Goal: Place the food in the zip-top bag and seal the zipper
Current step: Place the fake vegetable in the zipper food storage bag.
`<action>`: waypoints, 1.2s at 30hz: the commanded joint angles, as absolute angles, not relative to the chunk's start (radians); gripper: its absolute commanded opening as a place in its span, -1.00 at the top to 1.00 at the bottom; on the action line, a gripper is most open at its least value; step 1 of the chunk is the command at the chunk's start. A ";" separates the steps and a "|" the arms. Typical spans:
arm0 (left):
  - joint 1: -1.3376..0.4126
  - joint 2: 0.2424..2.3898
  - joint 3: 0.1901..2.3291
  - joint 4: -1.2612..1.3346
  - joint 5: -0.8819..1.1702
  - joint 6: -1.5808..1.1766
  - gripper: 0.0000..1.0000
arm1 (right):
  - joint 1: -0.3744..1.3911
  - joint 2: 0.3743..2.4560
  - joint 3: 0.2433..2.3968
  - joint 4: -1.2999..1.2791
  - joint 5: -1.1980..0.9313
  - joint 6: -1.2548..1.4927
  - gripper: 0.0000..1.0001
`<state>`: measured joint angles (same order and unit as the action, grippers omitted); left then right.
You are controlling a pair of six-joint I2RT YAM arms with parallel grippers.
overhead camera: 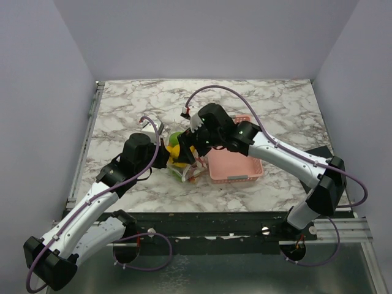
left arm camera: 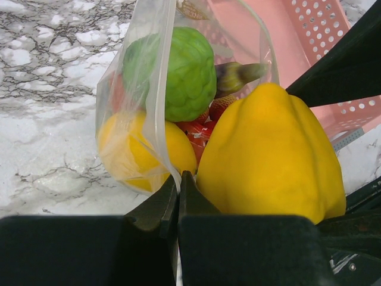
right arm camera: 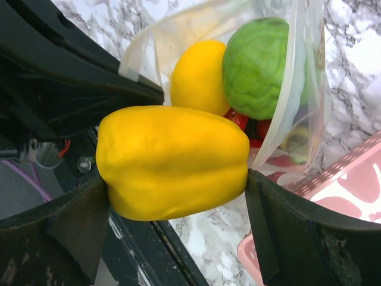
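**While the left gripper pins the bag, the right gripper holds a yellow pepper at its mouth**

Where the two arms meet on the marble worktop point(left arm camera: 47, 89), the zip-top bag point(left arm camera: 149, 77) lies just left of the pink basket point(left arm camera: 309, 36), its mouth unsealed. The left gripper point(left arm camera: 178, 196) has its fingers pressed together on the bag's edge, right where the whitish zipper point(left arm camera: 159, 89) runs down to them. Inside the bag sit a round green fruit point(left arm camera: 184, 71), a yellow lemon point(left arm camera: 131, 152), red pieces point(left arm camera: 199, 134) and a dark eggplant point(left arm camera: 238, 74). The right gripper point(right arm camera: 178, 190) is spread wide, clamping a yellow pepper point(right arm camera: 172, 158) between its fingers, just beside the lemon at the bag's opening. The pepper has not yet passed the mouth.
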<state>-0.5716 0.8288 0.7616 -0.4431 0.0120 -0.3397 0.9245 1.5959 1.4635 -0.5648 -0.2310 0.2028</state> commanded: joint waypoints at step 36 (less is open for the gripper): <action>-0.573 0.827 0.758 -0.428 0.035 -0.332 1.00 | 0.959 1.613 1.623 -0.633 -0.078 0.148 -1.00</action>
<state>-0.5709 0.8288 0.7544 -0.4496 0.0124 -0.3340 0.9474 1.6882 1.5867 -0.6518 -0.1555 0.1066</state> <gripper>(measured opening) 0.003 0.998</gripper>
